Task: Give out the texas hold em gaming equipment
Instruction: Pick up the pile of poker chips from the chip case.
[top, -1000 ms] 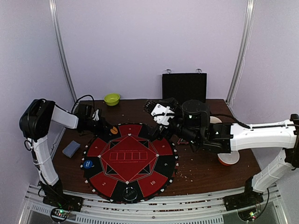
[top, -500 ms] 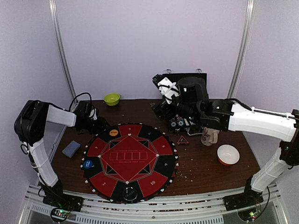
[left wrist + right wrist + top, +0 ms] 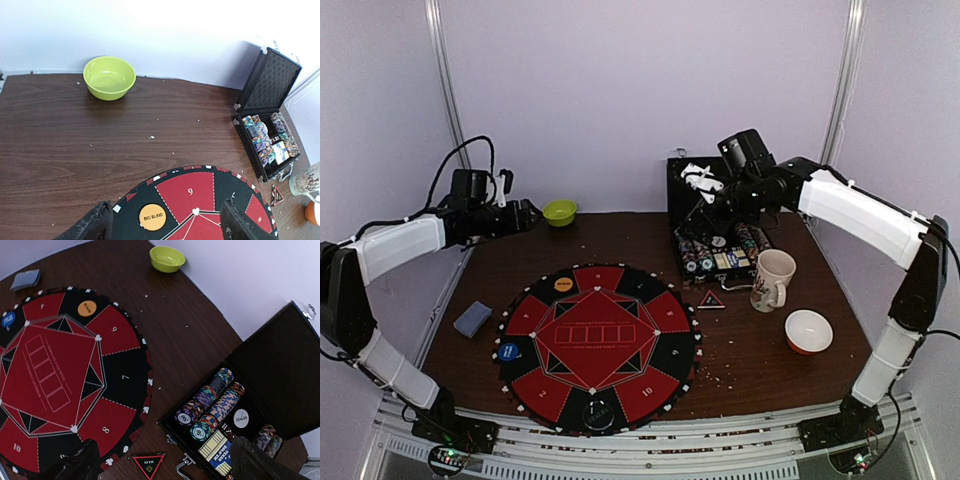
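**Right pincer (image 3: 165,462) spread wide and empty above the chip case (image 3: 720,255), just off the far right edge of the round mat (image 3: 598,340).**
I judge the chips come next. The striped chips (image 3: 210,405) lie in rows in the open case, so I'd drop straight onto one row and close across the rims, clear of the upright lid. My left pincer (image 3: 167,227), also wide and empty, hovers over the mat's far left edge above the orange disc (image 3: 152,217). The triangle (image 3: 710,299) lies off the mat's right edge, and the mug (image 3: 772,280) beyond it crowds that approach. The card deck (image 3: 473,318) lies off the mat's left edge.
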You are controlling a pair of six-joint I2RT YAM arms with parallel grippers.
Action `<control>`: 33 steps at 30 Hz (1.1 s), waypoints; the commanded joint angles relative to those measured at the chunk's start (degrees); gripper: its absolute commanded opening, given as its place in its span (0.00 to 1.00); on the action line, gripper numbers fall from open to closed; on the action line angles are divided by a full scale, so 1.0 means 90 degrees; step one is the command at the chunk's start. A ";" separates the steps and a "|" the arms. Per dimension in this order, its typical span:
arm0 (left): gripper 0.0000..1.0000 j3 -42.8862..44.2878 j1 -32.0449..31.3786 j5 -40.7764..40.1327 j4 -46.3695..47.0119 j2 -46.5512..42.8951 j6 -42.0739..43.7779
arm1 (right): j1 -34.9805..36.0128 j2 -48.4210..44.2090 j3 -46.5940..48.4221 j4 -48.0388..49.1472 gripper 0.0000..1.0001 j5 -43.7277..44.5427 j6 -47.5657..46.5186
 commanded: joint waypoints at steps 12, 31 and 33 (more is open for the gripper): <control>0.84 -0.0057 0.0018 -0.0313 -0.0594 -0.0427 0.1407 | -0.0815 0.3443 0.2891 -0.1732 0.75 0.0029 -0.2398; 0.88 -0.0067 0.0408 -0.0192 -0.0503 0.0210 0.1756 | -0.0923 0.4062 0.2209 -0.0922 0.52 0.0171 -0.4437; 0.88 -0.0071 0.0409 -0.0186 -0.0533 0.0239 0.1753 | -0.0936 0.4153 0.2240 -0.0904 0.52 0.0224 -0.4454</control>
